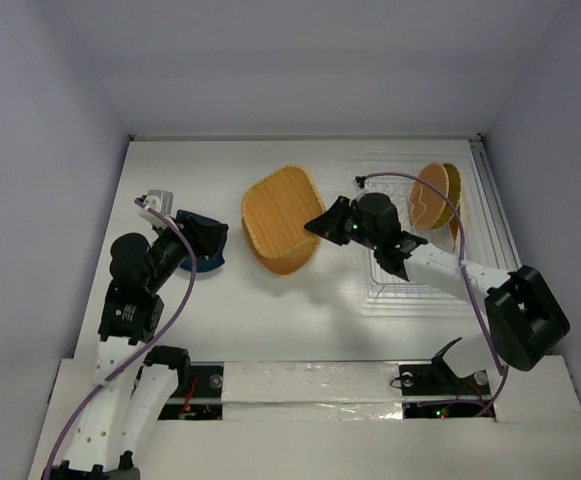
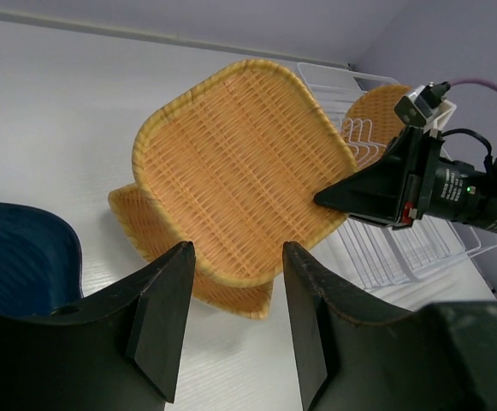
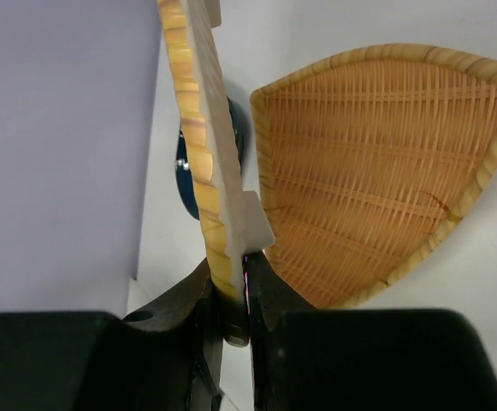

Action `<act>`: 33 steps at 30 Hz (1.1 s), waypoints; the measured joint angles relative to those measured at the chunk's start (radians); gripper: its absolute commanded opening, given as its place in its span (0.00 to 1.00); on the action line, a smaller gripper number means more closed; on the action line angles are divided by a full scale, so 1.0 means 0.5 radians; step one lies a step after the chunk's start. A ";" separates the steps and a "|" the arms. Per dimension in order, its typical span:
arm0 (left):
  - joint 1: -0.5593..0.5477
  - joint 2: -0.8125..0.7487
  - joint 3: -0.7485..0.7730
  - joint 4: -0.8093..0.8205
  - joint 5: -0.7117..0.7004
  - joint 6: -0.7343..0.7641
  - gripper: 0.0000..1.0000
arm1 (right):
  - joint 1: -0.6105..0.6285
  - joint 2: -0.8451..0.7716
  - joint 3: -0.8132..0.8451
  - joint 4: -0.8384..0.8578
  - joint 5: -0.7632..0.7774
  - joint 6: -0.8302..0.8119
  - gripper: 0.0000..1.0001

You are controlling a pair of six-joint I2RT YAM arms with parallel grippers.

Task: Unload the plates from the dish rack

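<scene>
Plates: I'm watching one squarish woven plate (image 2: 239,171) hanging in the air left of the dish rack (image 1: 415,285). A rounded-triangle plate (image 3: 376,171) is lying flat on the surface (image 1: 200,170) right under it, and a small dark blue dish (image 2: 17,257) is lying further left. At least two tan plates (image 1: 432,195) are standing on edge at the far end of the rack.
Right pincer (image 3: 235,287): I'm pinching the squarish plate by its rim, jaws nearly closed with only the rim's thickness between them. The plate is tilting steeply, almost edge-on from my wrist view.
Left pincer (image 2: 237,253): I'm hovering by the blue dish, jaws spread wide, gripping nothing.
Step in hand: by my reading, I'm carrying the squarish plate over to set it down, and it's lining up over the triangle one.
Next move: I'm judging it calls for tipping the plate flatter and lowering it until it's resting on or beside the triangle plate, then parting the jaws. A rim grip this thin is risking a swing or a slip if I'm rushing.
Left to do: the rack plates are waiting.
</scene>
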 measured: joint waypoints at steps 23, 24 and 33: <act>0.000 -0.002 0.000 0.014 0.013 0.000 0.42 | 0.006 0.449 -0.420 0.998 0.057 0.780 0.06; 0.000 -0.002 0.000 0.014 0.014 0.000 0.42 | 0.006 0.449 -0.439 1.033 0.057 0.794 0.07; 0.000 -0.005 0.000 0.014 0.021 -0.001 0.42 | 0.022 0.543 -0.526 1.360 0.008 0.827 0.11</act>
